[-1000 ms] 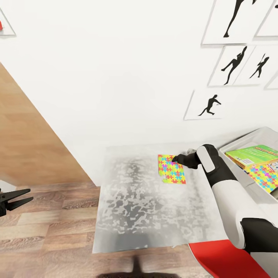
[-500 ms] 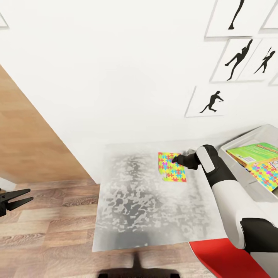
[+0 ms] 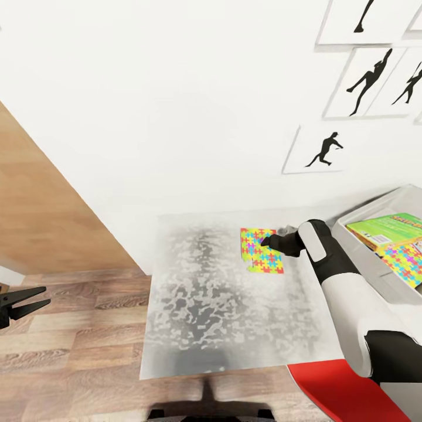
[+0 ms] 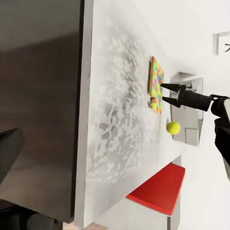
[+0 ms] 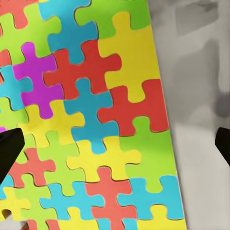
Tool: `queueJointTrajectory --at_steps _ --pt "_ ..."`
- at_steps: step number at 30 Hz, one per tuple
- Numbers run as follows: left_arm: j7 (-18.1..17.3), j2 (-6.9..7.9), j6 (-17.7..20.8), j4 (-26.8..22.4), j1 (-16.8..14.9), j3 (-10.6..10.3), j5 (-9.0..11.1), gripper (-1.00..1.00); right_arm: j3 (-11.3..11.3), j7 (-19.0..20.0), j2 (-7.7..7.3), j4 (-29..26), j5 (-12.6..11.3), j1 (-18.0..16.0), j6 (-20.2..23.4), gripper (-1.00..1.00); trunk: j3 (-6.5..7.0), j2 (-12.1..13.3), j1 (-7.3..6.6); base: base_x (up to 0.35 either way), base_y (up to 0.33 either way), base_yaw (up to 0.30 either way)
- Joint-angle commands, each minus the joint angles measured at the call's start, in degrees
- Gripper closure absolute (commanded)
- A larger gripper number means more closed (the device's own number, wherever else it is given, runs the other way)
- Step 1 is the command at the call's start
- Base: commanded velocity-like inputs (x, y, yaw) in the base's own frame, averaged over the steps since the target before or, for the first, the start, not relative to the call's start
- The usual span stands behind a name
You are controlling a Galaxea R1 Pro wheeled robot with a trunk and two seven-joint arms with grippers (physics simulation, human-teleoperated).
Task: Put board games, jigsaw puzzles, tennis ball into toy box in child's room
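At lower left of the head view the left gripper (image 3: 36, 297) hangs over the floor (image 3: 70, 340) with jaws spread, well apart from the work. Right of centre, the right gripper (image 3: 268, 241) reaches over the tabletop (image 3: 205, 305); its jaws are parted and hold nothing, tips just over the far-right part of one jigsaw puzzle (image 3: 261, 251) lying flat. That sheet runs from the jaws to the left and toward the near side of the table, so this arm is the nearer. One tennis ball (image 4: 173, 127) sits beside it. At far right, the toy box (image 3: 366, 214) holds one board game (image 3: 390, 230) and a second jigsaw (image 3: 405, 262)
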Motion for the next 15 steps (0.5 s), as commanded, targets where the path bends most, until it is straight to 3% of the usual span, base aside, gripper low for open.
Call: queueJointTrajectory --at_steps 1,10,15 --pt "-0.12 0.02 0.22 0.01 -0.07 -0.03 0.04 -1.0 -0.01 -0.46 0.01 -0.04 -0.14 0.02 0.23 -1.0 -0.2 -0.06 0.05 0.0 0.0 0.0" --pt "-0.17 0.03 0.24 0.0 -0.05 -0.03 0.04 -1.0 -0.01 -0.38 0.01 -0.38 -0.23 0.03 0.23 -1.0 -0.48 -0.06 0.05 0.0 0.003 0.0" --pt "-0.19 0.03 0.24 0.01 -0.06 -0.03 0.04 -1.0 -0.01 -0.37 0.08 -0.44 -0.25 0.02 0.23 -1.0 -0.5 -0.06 0.05 0.0 0.15 0.0"
